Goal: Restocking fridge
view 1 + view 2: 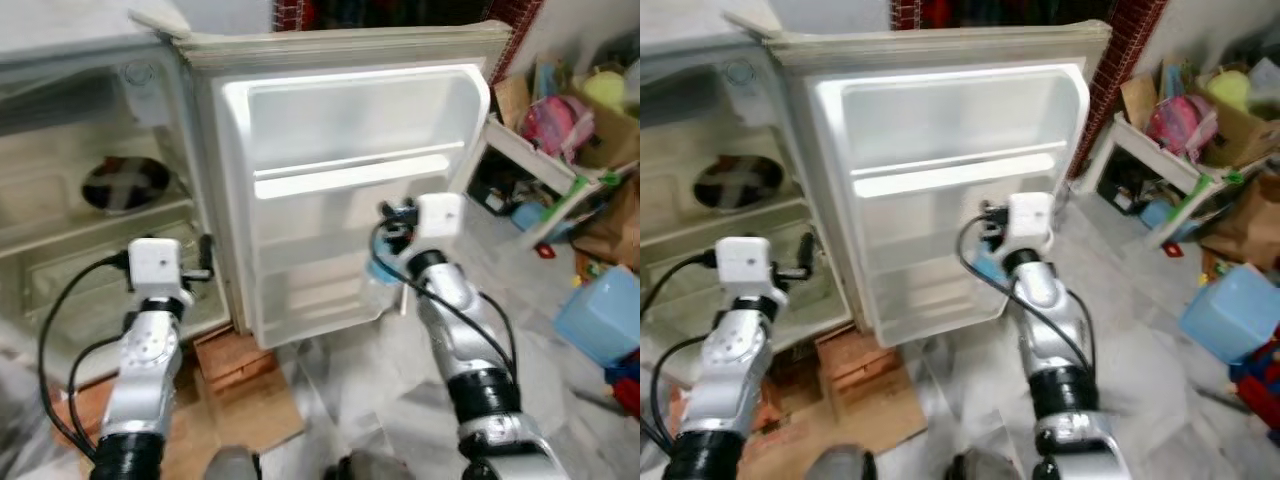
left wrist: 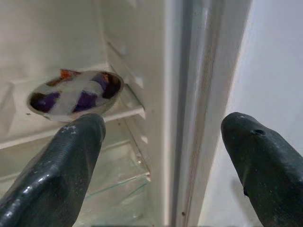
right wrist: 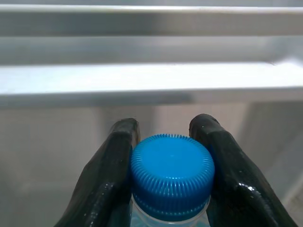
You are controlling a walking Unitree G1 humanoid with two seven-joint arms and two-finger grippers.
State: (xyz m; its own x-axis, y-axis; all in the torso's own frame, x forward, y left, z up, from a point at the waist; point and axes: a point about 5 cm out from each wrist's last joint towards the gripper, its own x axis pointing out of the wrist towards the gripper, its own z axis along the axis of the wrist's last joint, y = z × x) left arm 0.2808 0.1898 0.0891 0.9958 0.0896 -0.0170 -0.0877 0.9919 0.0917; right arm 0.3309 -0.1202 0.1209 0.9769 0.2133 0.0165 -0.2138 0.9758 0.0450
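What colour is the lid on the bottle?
Blue cap, clearest in the right wrist view.

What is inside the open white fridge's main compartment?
In the white fridge, a round bowl with purple and orange things in it sits on a shelf, with a glass shelf below it. The lower part is hidden behind the open left gripper and its arm.

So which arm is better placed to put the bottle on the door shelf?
Right, most likely. The right gripper is already shut on the bottle just in front of the door shelf. The left gripper is open at the fridge body's edge, near the bowl.
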